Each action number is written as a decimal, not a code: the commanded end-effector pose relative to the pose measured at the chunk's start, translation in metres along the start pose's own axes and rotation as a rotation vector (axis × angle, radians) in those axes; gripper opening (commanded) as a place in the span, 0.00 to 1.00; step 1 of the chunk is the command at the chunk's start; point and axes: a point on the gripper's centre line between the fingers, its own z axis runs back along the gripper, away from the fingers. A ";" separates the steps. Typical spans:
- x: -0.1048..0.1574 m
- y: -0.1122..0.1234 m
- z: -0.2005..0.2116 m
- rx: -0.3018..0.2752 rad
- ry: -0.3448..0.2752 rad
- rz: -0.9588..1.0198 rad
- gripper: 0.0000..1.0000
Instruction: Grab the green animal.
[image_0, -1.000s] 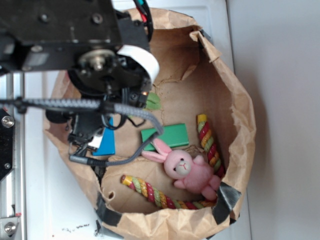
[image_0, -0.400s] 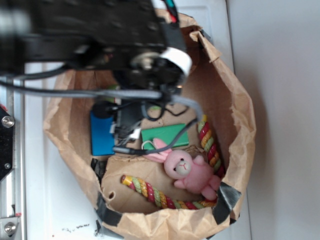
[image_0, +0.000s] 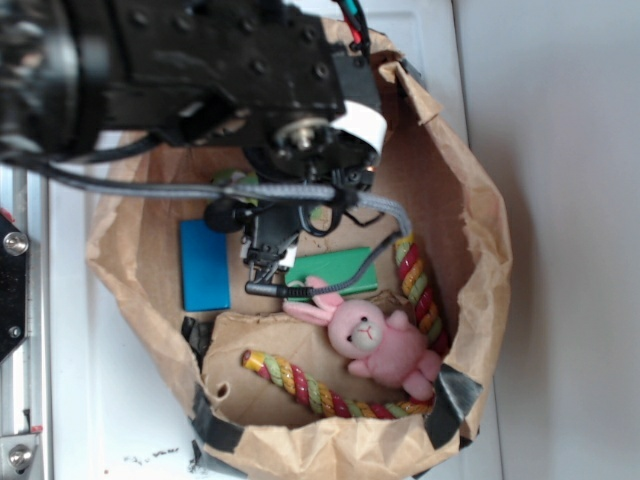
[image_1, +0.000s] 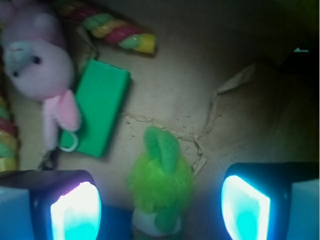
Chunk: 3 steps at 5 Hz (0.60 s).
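Observation:
The green animal (image_1: 160, 175) is a fuzzy lime-green plush lying on the brown paper floor, its darker green ears toward the green block and a pale patch at its near end. My gripper (image_1: 160, 212) hangs right over it, open. The two lit fingertips (image_1: 75, 210) stand well apart on either side of the plush, with a gap on each side and no touch. In the exterior view the black arm (image_0: 200, 70) covers the plush almost wholly; only a green speck (image_0: 317, 214) shows under the cables.
All of this lies inside a brown paper bag (image_0: 470, 230) with raised crumpled walls. A pink bunny (image_0: 375, 340), a flat green block (image_0: 335, 270), a blue block (image_0: 205, 265) and a striped rope (image_0: 300, 385) lie around the plush.
The arm has swung to the right across the bag, uncovering the blue block. The gripper now hangs over the green animal instead of to its left.

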 end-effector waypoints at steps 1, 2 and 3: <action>-0.001 -0.004 -0.003 -0.026 -0.065 0.104 1.00; -0.008 -0.010 -0.006 -0.044 -0.101 0.133 1.00; -0.009 -0.011 -0.011 -0.035 -0.113 0.125 1.00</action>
